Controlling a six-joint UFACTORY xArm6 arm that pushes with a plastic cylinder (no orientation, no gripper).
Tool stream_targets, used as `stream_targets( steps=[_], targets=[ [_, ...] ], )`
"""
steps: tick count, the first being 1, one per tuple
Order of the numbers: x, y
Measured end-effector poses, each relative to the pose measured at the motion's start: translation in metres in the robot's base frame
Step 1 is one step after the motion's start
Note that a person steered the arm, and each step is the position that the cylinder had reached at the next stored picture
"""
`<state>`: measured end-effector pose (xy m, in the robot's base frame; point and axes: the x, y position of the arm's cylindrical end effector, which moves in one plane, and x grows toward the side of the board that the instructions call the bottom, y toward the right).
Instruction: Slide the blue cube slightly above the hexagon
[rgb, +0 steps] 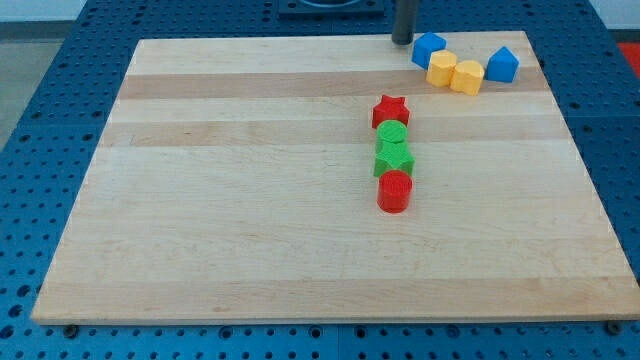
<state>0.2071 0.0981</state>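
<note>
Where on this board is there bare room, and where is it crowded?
Bare: everything left of the column red star to red cylinder, plus the bottom right. Crowded: the top right, where my tip stands beside the blue cube and yellow hexagon.

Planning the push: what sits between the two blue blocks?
In the camera view, two yellow blocks sit between the left blue block and the right blue block.

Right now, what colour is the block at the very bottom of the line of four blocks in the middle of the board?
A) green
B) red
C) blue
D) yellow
B: the line's lowest block is the red cylinder, sitting right below the green star.
</note>
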Motion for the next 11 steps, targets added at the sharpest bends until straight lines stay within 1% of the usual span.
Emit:
stream_targets(
  steps=[1,2,4,11],
  targets=[
    [0.022,-0.017],
    [0.029,-0.021],
    [0.028,0.01],
    [0.019,0.018]
  ],
)
